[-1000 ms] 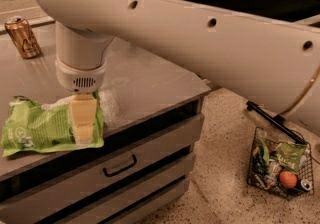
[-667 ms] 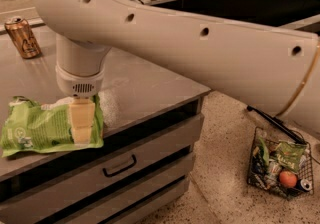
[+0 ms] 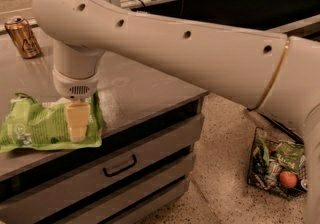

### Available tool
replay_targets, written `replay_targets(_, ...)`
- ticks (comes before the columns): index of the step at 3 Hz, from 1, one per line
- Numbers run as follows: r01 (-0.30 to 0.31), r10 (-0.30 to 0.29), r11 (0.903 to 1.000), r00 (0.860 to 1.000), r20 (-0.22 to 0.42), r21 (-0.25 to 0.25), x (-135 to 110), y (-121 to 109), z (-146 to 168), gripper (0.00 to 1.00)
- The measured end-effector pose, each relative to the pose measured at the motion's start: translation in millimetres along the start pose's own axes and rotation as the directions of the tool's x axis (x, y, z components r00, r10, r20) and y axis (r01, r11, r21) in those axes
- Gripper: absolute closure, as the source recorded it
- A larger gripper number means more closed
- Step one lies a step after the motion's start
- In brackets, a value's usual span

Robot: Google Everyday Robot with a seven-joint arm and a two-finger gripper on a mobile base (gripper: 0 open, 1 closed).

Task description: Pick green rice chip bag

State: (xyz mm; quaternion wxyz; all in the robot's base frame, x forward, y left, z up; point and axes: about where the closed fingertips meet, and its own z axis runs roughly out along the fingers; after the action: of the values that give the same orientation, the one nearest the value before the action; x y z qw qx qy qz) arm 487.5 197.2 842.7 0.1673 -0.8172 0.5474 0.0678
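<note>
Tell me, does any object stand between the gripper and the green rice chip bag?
Nothing visible does. The gripper is down on the right end of the green rice chip bag, lying flat near the counter's front edge. The drink can stands at the back left, apart from both.

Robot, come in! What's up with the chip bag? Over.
Gripper low at bag's end. Bag flat on counter. Can far off, not in the way.

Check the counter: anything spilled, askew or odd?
Nothing spilled or damaged. The green rice chip bag lies flat at the front edge of the counter, with the gripper at one end. The drink can stands upright.
</note>
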Motion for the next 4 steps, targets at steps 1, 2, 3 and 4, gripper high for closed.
replay_targets(1, -0.002, 0.002, 0.9998, 1.000, -0.002, -0.017, -0.5, -2.2, 3.5, 0.64)
replay_targets(2, -0.003, 0.003, 0.9998, 1.000, -0.002, -0.018, -0.9, -2.6, 2.6, 0.87)
replay_targets(3, -0.003, 0.003, 0.9998, 1.000, -0.002, -0.018, -0.9, -2.6, 2.5, 1.00)
replay_targets(4, -0.002, 0.002, 0.9998, 1.000, -0.002, -0.018, -1.2, -2.8, 1.7, 1.00)
